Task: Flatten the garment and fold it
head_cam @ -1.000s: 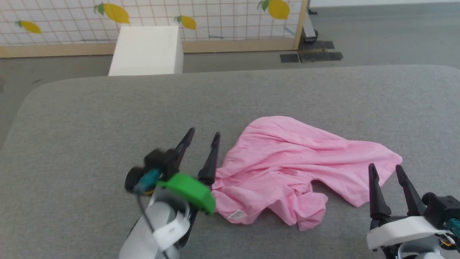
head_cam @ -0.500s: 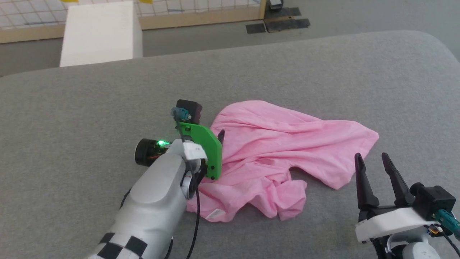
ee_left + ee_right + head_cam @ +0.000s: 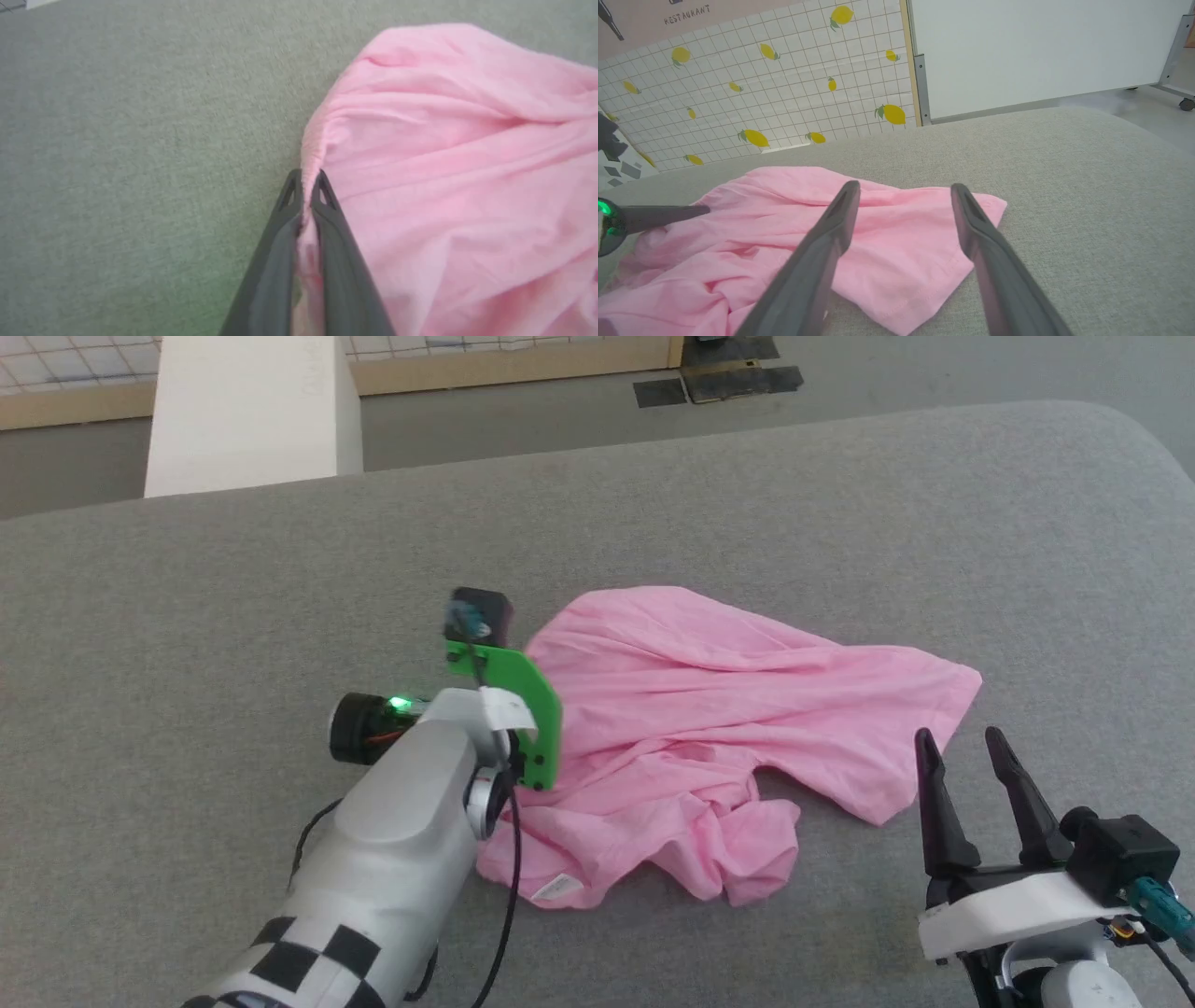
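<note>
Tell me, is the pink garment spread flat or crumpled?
Crumpled. The garment lies in deep wrinkles on the grey surface, its near part heaped; the left gripper is shut on its gathered edge.

left forearm (image 3: 401,826): pale grey, checkered band, black cable | bracket (image 3: 527,705): green, screwed | right gripper (image 3: 958,735): dark fingers, white base

The one legible word is "RESTAURANT", in dark capitals on a pinkish wall panel (image 3: 686,14), at eleven o'clock in the right wrist view, above the lemon-patterned tiles (image 3: 784,93). The white tag (image 3: 557,888) on the garment (image 3: 728,691) carries print too small to read.
</note>
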Motion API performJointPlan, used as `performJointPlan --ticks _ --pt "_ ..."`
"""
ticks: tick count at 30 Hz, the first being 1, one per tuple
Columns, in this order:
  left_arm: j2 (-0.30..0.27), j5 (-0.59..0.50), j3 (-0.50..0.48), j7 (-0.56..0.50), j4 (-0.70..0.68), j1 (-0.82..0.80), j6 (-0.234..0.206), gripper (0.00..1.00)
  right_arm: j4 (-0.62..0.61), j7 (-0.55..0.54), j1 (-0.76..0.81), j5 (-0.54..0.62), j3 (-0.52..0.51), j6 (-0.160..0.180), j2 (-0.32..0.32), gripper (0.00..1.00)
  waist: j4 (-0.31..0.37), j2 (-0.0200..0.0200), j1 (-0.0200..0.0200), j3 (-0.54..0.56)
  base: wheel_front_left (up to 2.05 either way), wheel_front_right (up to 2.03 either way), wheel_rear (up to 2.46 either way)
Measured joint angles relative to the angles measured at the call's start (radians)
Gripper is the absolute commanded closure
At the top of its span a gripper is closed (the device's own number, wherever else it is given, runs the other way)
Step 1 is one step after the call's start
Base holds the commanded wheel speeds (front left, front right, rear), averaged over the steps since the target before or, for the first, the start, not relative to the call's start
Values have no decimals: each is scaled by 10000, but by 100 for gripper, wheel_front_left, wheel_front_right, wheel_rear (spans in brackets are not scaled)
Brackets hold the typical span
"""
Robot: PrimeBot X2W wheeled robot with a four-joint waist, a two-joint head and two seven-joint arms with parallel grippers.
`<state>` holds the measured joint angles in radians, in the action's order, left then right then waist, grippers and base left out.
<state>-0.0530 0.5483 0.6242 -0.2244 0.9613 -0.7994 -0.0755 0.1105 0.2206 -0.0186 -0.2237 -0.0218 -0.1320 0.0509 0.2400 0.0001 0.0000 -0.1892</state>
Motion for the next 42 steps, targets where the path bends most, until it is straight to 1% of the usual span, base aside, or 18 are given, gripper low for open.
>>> performJointPlan --ticks 2,6,9,12,15,17,19,20,21,22,26,27,28,30,32,36,40,42 --pt "-96 144 -407 1085 -186 153 -274 100 -40 2 0 -54 -46 0 0 0 -110 0 0 57 0 0 0" --pt "-451 671 -1266 2734 -656 747 -617 100 -128 0 6 -61 -176 0 0 0 -392 0 0 166 0 0 0" --pt "-805 1034 -1791 3480 -1057 1370 -809 100 -173 -13 30 -59 -268 0 0 0 -654 0 0 254 0 0 0" --pt "-1181 1260 -2201 3833 -1486 2002 -1039 100 -238 -92 57 -52 -324 0 -2 0 -938 0 0 355 0 0 0" --pt "-1513 1475 -2566 3891 -1981 2669 -1331 100 -307 -127 101 -52 -337 0 0 0 -1224 0 0 464 0 0 0" --pt "-1707 1697 -2734 3814 -2291 3147 -1544 100 -320 -182 112 -52 -326 0 -2 0 -1388 0 0 544 0 0 0" --pt "-1824 1914 -2874 3473 -2621 3715 -1710 100 -334 -186 143 -52 -339 0 -2 0 -1547 0 0 632 0 0 0" --pt "-1841 1965 -2878 3281 -2742 3943 -1733 84 -337 -198 160 -52 -339 0 -2 0 -1602 -1 0 668 0 0 0" --pt "-1839 2069 -2857 3057 -2953 4230 -1722 55 -345 -217 192 -52 -337 0 0 0 -1664 -1 0 713 0 0 0" --pt "-1835 2211 -2840 2940 -3202 4499 -1714 0 -353 -253 216 -54 -334 0 -4 0 -1718 0 0 760 0 0 0" --pt "-1793 2464 -2943 3126 -4270 5184 -1616 0 -384 -309 244 -52 -357 0 -2 0 -1867 -1 0 904 0 0 0" --pt "-1745 2495 -3035 3772 -5055 5576 -1442 0 -458 -389 256 -50 -357 0 0 0 -1951 0 0 965 0 0 0" --pt "-1735 2456 -3070 4094 -5338 5703 -1392 0 -479 -470 260 -46 -316 0 2 0 -1977 0 0 978 0 0 0" --pt "-1726 2265 -3198 4567 -5900 5903 -1287 0 -533 -583 281 -44 -224 0 -2 0 -2018 0 0 993 0 0 0" --pt "-1701 2006 -3423 4761 -6458 6062 -1225 0 -596 -679 327 -15 -100 0 0 0 -2058 0 0 996 0 0 0" --pt "-1329 568 -4464 4817 -7946 6480 -1126 0 -729 -895 349 163 267 0 0 0 -2146 0 0 951 0 0 0" --pt "-685 -727 -5317 4824 -8911 6880 -669 0 -606 -1371 35 525 798 0 0 0 -2203 0 0 834 0 0 0" --pt "-453 -1095 -5601 4824 -9116 6971 -420 0 -387 -1749 -442 715 1020 0 -2 0 -2235 -1 0 754 0 0 0"
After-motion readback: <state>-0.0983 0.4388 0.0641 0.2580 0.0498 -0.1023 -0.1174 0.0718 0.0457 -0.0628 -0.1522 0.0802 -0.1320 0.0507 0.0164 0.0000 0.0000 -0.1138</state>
